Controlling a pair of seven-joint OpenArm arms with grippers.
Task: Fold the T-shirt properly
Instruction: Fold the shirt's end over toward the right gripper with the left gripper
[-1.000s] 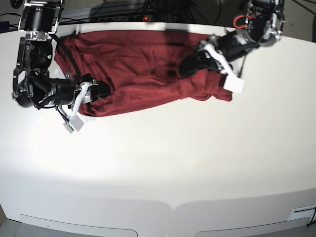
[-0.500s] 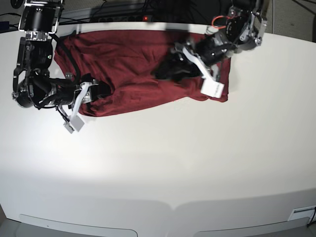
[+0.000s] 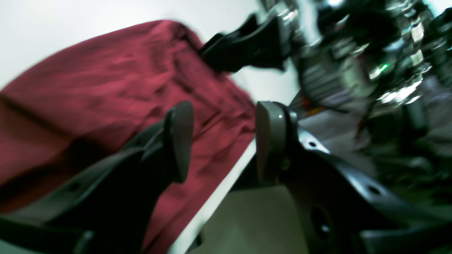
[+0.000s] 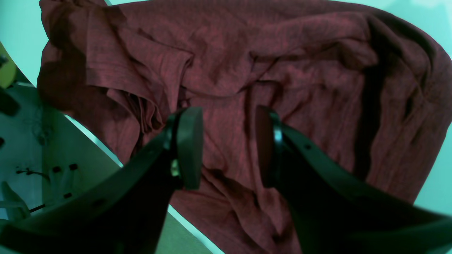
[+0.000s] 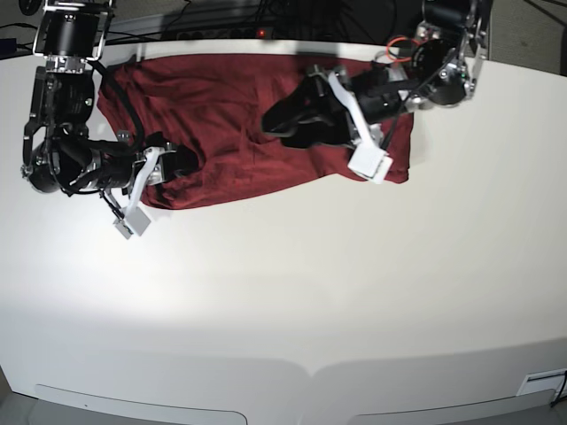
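The dark red T-shirt (image 5: 230,106) lies rumpled along the back of the white table (image 5: 310,283). My left gripper (image 5: 270,124) reaches in from the right and hovers over the shirt's middle. In the blurred left wrist view the left gripper (image 3: 224,141) is open, with nothing between its fingers (image 3: 180,141), and the shirt (image 3: 88,88) lies below, by the table's edge. My right gripper (image 5: 190,163) sits at the shirt's lower left edge. In the right wrist view the right gripper (image 4: 227,148) stands with jaws apart above the creased shirt (image 4: 300,70).
Cables and a power strip (image 5: 257,31) run behind the table's back edge. The left arm's white wrist block (image 5: 368,164) hangs over the shirt's right end. Bare table top stretches in front of the shirt.
The left arm has swung leftward across the shirt, from its right end to its middle, and its gripper has opened. The right arm has not moved.
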